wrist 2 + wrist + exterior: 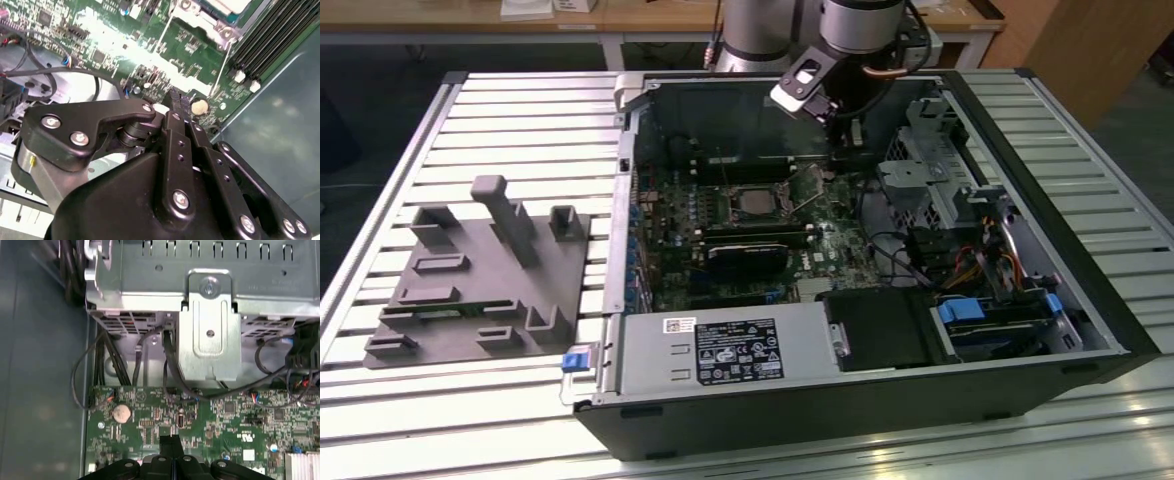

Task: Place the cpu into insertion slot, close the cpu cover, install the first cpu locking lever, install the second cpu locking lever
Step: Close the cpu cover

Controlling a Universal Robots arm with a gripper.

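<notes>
Your claw (174,95) is closed with nothing between its fingers. Its tip is low over the motherboard (150,425), just beside the coin battery (199,106) and a little apart from the socket.

The cpu (754,203) already sits in the insertion slot (720,205), toward the board's far edge. The board is inside the open computer case (854,400), which stands on the part of the desk (494,100) at the exterior view's right.

The cpu cover (200,21) appears to be down over the chip, with its silver frame around the metal top.

One thin locking lever (223,66) runs from the socket's corner toward the claw tip and looks unlatched. A second lever (164,34) stands up from the socket's far left corner, and looks unlatched.

Judgement: placement and cover are done, and lever installation is the step in hand. It calls for you to bear on the lever's free end with the closed tip, pressing down and sideways under its hook. Keep the tip from scraping the nearby components.
</notes>
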